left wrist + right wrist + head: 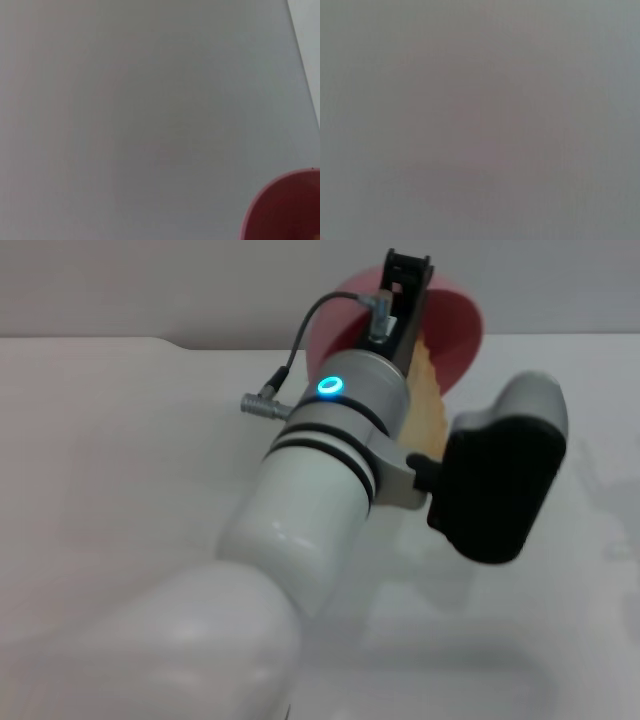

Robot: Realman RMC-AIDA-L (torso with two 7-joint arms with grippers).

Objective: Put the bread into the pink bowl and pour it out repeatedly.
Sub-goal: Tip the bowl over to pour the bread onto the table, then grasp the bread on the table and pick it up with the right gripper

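Table [120, 440]: a pale white surface fills the head view from edge to edge; the right wrist view shows only blank grey.
Left arm [300, 520]: a thick white and silver limb runs from the lower left of the head view up to the upper centre, with a glowing blue ring near the wrist and a black camera block at centre right.
Pink bowl [455, 335]: upper centre of the head view, tipped on its side, its rim also in the lower right corner of the left wrist view.
Left gripper [408, 280]: black, at the bowl's rim; whether the fingers pinch it, I cannot tell.
Bread [428, 400]: a tan strip just below the bowl, beside the wrist, mostly hidden.
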